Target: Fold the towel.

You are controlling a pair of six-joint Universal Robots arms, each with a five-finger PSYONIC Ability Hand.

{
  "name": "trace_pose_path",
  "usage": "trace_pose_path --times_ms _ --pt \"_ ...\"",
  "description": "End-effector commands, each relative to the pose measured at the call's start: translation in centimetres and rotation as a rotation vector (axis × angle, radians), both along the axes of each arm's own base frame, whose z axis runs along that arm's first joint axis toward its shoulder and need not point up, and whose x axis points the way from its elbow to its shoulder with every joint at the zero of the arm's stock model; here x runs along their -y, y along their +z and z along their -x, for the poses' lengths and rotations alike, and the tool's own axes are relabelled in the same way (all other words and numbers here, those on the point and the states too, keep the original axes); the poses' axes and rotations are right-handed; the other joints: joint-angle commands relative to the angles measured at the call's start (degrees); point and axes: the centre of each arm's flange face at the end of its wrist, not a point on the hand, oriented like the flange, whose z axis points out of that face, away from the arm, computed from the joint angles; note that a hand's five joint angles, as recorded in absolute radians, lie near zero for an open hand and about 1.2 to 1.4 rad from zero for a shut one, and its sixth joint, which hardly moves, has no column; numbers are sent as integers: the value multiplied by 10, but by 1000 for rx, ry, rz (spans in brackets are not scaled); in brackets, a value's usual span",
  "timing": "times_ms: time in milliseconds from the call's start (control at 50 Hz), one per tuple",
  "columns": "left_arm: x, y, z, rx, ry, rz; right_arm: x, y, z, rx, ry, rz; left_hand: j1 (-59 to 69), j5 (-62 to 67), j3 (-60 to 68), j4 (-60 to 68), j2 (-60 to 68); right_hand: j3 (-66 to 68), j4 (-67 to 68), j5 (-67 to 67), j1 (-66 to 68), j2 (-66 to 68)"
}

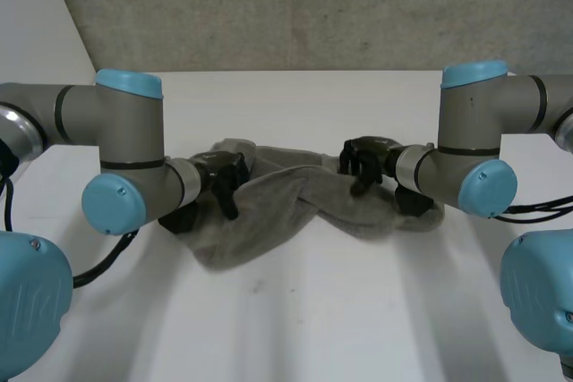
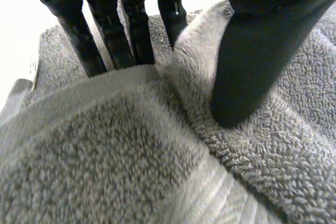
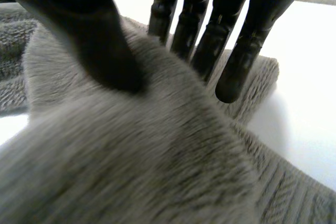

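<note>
On the white table [image 1: 313, 310] the grey towel [image 1: 286, 212] lies bunched and twisted in a loose strip. At the towel's left end sits the left hand [image 1: 222, 181], at its right end the right hand [image 1: 363, 160]. Left wrist view: fingers [image 2: 105, 35] behind a raised towel fold, thumb [image 2: 252, 61] pressed on the front, fold pinched between them. Right wrist view: same grip, thumb [image 3: 100, 45] on one side of a towel ridge, fingers [image 3: 236, 66] down the other side, tips on cloth.
</note>
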Motion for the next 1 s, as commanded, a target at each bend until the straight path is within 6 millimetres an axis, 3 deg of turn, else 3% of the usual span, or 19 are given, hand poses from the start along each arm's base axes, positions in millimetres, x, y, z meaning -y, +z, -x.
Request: trace_pose_path --times_ms 20,60,80,120,140,200,280,340,400,440,480,500,540,600,620,680,720,820,1000 --pt "17 23 7 -50 0 125 13 37 -4 44 -6 140 317 324 317 324 318 151 148 162 150 145" --pt "33 58 14 -120 7 277 22 86 -7 97 0 318 318 325 318 324 318 151 148 162 150 145" --pt "33 58 14 -120 7 278 22 87 -8 97 0 319 318 325 318 324 318 151 148 162 150 145" --pt "49 112 20 -230 12 504 28 146 -10 157 10 585 318 325 318 324 318 151 148 162 150 145" --pt "50 112 20 -230 12 505 28 146 -10 158 10 586 318 325 318 324 318 151 148 162 150 145" --pt "62 193 19 -395 40 842 23 228 -12 224 8 984 318 325 318 324 318 151 148 162 150 145" --pt "65 226 10 -459 94 999 18 256 -12 239 -3 1140 318 325 318 324 318 151 148 162 150 145" --pt "69 234 2 -477 149 1052 15 246 -12 191 18 1122 318 325 318 324 318 151 148 162 150 145" --pt "70 215 0 -441 165 990 15 217 -11 105 48 1037 318 325 318 324 318 151 148 162 150 145" --pt "70 198 -1 -410 164 936 11 178 -12 -15 110 924 318 325 318 324 318 151 148 162 150 145" --pt "66 153 -3 -329 161 794 7 159 -12 -83 149 874 318 325 318 324 318 151 148 162 150 145" --pt "66 153 -3 -329 161 793 7 159 -12 -84 150 874 318 325 318 324 318 151 148 162 150 145" --pt "56 103 -9 -242 158 644 -1 119 -11 -224 233 786 318 325 318 324 318 151 148 162 150 145" --pt "40 53 -16 -167 155 501 -10 77 -7 -344 311 705 318 325 318 324 318 151 148 162 150 145" --pt "39 53 -16 -166 155 501 -10 77 -7 -345 311 705 318 325 318 324 318 151 148 162 150 145" --pt "10 -2 -28 -74 148 323 -28 26 1 -471 401 588 318 325 318 324 318 151 148 162 150 145" --pt "0 -14 -33 -41 143 280 -35 16 4 -490 423 557 318 325 318 324 318 151 148 162 150 145" --pt "-28 -22 -43 57 98 224 -53 11 13 -503 442 495 318 325 318 324 318 151 148 162 150 145" --pt "-67 22 -57 72 72 288 -95 34 37 -518 446 424 318 325 318 324 318 151 148 162 150 145"
